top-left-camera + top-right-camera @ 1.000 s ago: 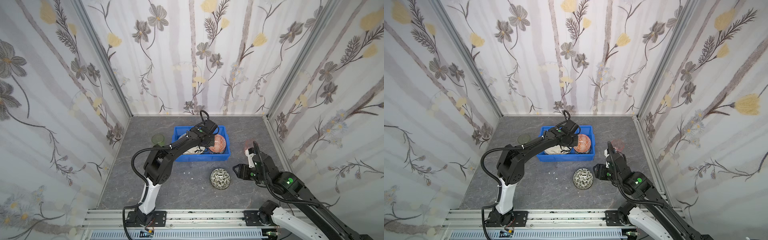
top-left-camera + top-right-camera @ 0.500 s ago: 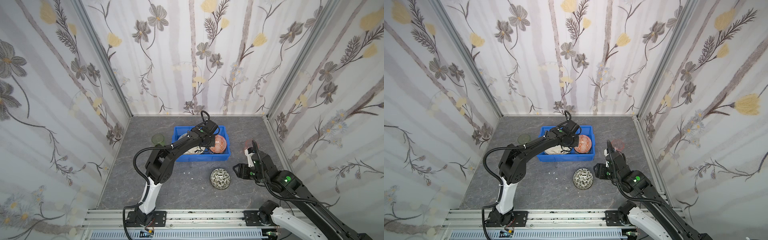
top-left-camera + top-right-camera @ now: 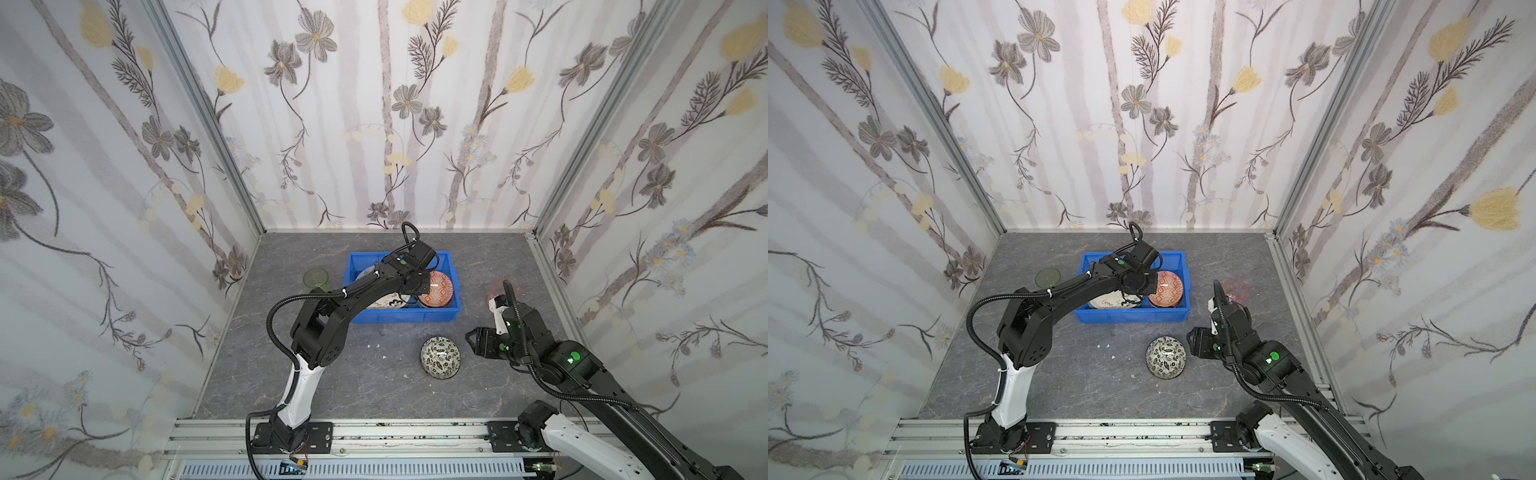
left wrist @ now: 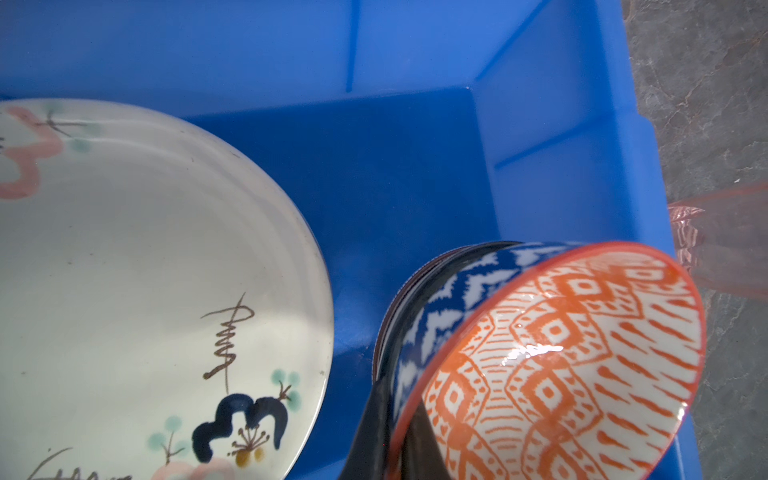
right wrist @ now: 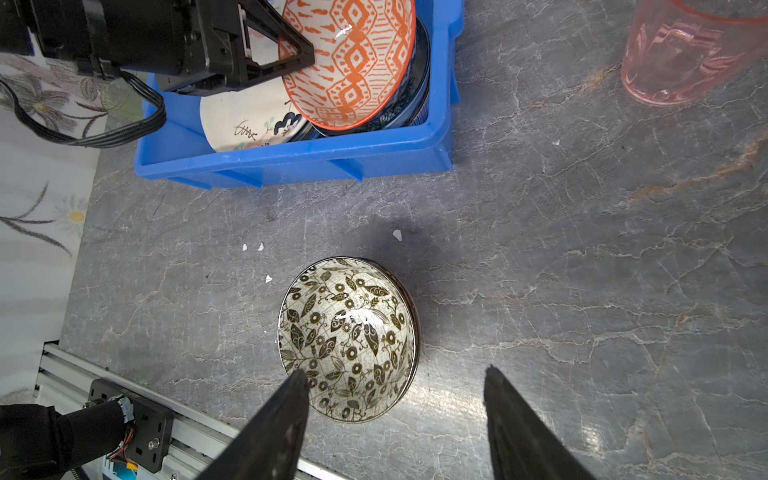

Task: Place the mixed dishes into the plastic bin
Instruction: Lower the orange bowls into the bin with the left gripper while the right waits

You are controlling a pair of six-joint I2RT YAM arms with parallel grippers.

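Closest to me, the black-white leaf bowl (image 3: 441, 358) sat right way up on the grey table (image 3: 353, 386), well short of the bin. My right gripper (image 5: 395, 372) hung just beside it with its jaws spread wide, not gripping anything.

Further back was the blue bin (image 3: 415, 316). It had the cream plate (image 4: 145, 270) lying in its left half and the blue-white bowl (image 4: 436, 307) in its right half. The orange bowl (image 3: 435, 288) was tipped over inside that blue-white one, and my left gripper (image 4: 392, 446) was pinching its rim, one finger inside and one outside.

Level with the bin's far half, the green tumbler (image 3: 316, 279) stood just off its left side and the pink tumbler (image 3: 496, 291) near its right, both out on the table.
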